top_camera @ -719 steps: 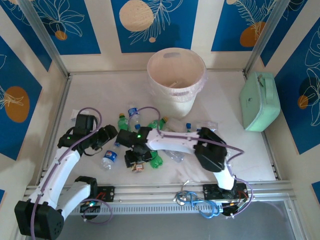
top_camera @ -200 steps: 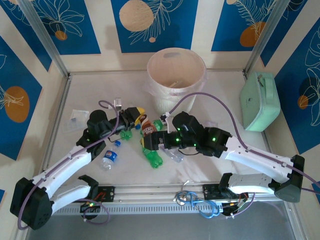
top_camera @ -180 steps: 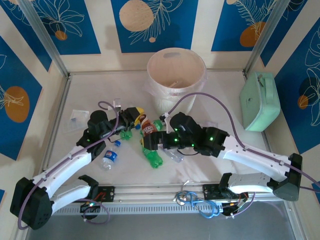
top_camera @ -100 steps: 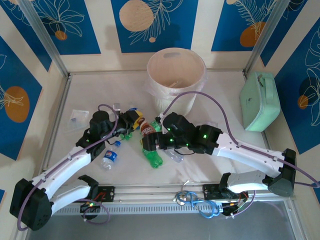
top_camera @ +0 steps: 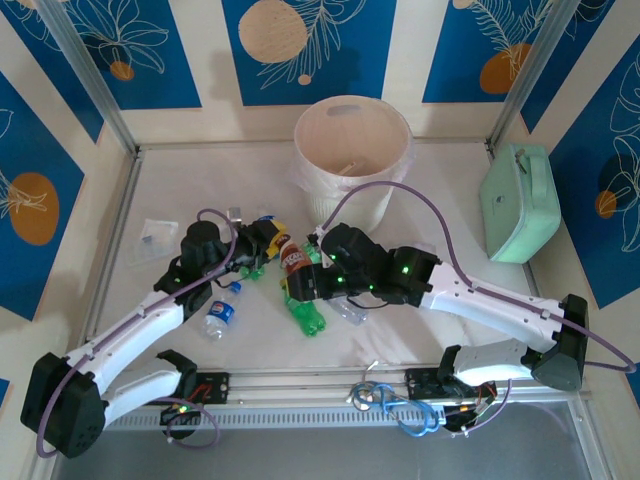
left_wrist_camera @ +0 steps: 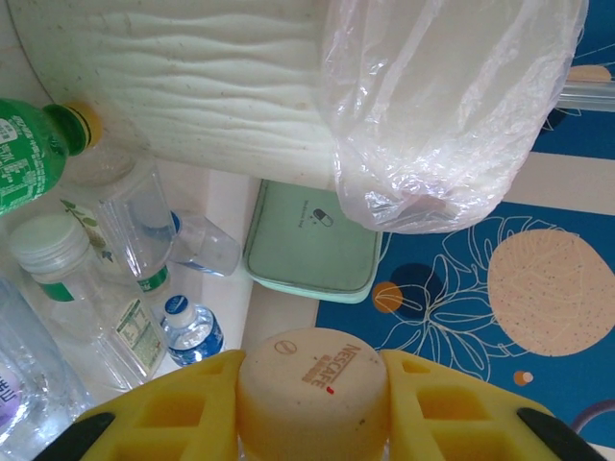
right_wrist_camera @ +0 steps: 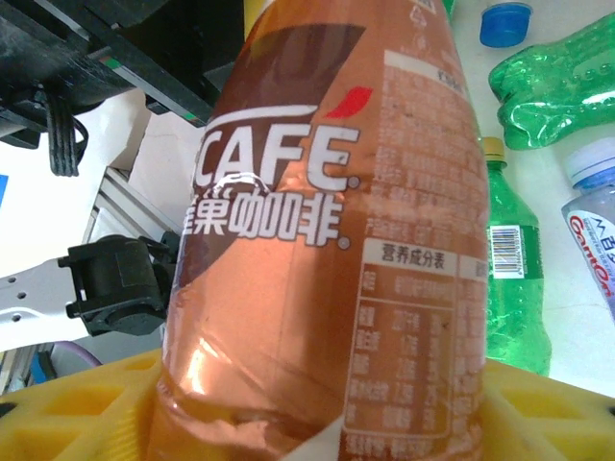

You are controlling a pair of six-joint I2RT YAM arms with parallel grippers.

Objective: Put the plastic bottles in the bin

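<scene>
A brown-orange-labelled coffee bottle [top_camera: 292, 260] hangs over the pile of plastic bottles, held at both ends. My right gripper [top_camera: 298, 283] is shut on its body [right_wrist_camera: 327, 240], yellow fingers low at either side [right_wrist_camera: 327, 423]. My left gripper [top_camera: 272, 238] is shut on its cream cap [left_wrist_camera: 312, 389], which sits between the yellow fingers [left_wrist_camera: 312, 408]. Green bottles [top_camera: 305, 315] [right_wrist_camera: 524, 298] and clear blue-capped ones [top_camera: 220, 310] [left_wrist_camera: 192, 331] lie on the table below. The pale bin [top_camera: 352, 150] stands behind, its wall [left_wrist_camera: 192, 86] and clear liner [left_wrist_camera: 452, 106] close to the left wrist.
A mint-green case [top_camera: 520, 200] [left_wrist_camera: 312, 240] lies at the right wall. A small clear plastic bag [top_camera: 155, 238] lies at the left. Crushed clear bottles [left_wrist_camera: 125, 250] and a loose blue cap [right_wrist_camera: 504, 21] lie in the pile. Blue patterned walls enclose the table.
The right arm swung out and lifted the coffee bottle from the pile. The left gripper came in and shut on its cap. Both have moved slightly right.
</scene>
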